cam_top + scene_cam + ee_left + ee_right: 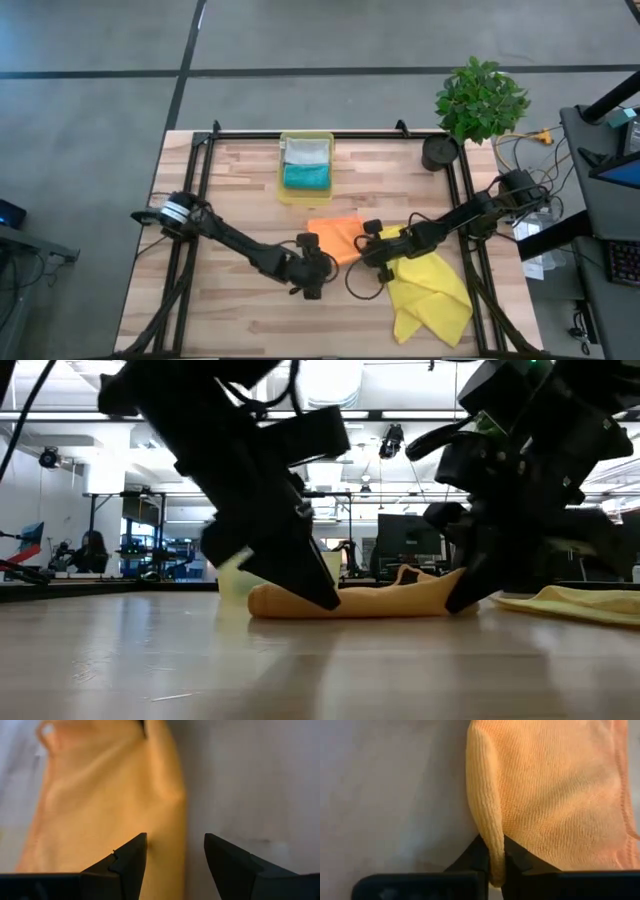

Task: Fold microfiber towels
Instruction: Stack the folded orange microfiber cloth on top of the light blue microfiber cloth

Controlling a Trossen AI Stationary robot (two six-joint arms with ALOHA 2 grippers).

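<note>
The orange towel [335, 238] lies folded flat on the wooden table [230, 300], in its middle. My right gripper [366, 246] is shut on the towel's right edge. My left gripper [175, 855] is open at the towel's near left edge, with one finger [125, 862] over the cloth and the other [227, 862] over bare wood. In the low view, the left gripper [322, 598] and the right gripper [458, 600] stand at the two ends of the orange towel [385, 600]. The yellow towel [430, 295] lies crumpled at the near right. The grey towel [306, 152] and the teal towel [306, 176] lie in the tray. My right gripper pinches a raised fold along the orange towel's edge [492, 845] between its two fingers. It comes slanting down from the table's right side. The rest of the towel lies flat on the table. Whether my left gripper touches the towel, I cannot tell.
A translucent yellow tray [284, 185] stands at the far middle. A potted plant [480, 98] and a dark round object [438, 152] are at the far right corner. Bare wood lies to the near left.
</note>
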